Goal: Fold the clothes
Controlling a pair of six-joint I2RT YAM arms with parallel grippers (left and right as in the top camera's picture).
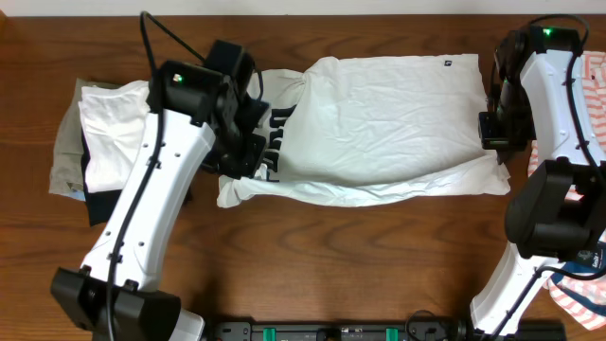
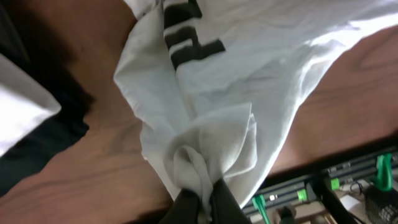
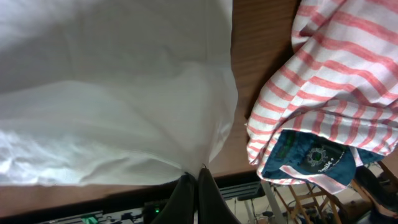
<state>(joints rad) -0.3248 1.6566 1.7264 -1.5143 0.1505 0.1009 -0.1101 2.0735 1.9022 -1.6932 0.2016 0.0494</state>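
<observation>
A white T-shirt (image 1: 379,118) with black lettering lies spread across the middle of the table. My left gripper (image 1: 248,152) is shut on a bunched corner of it at its left end; the wrist view shows the cloth (image 2: 205,143) pinched between the fingers (image 2: 202,200). My right gripper (image 1: 494,133) is shut on the shirt's right edge, and the white cloth (image 3: 124,93) runs into the closed fingers (image 3: 198,180).
A pile of clothes (image 1: 99,142), white, beige and dark, lies at the left of the table. A red-and-white striped garment (image 1: 592,85) lies at the right edge, with a blue printed piece (image 3: 311,158) under it. The table's front rail (image 1: 331,332) is below.
</observation>
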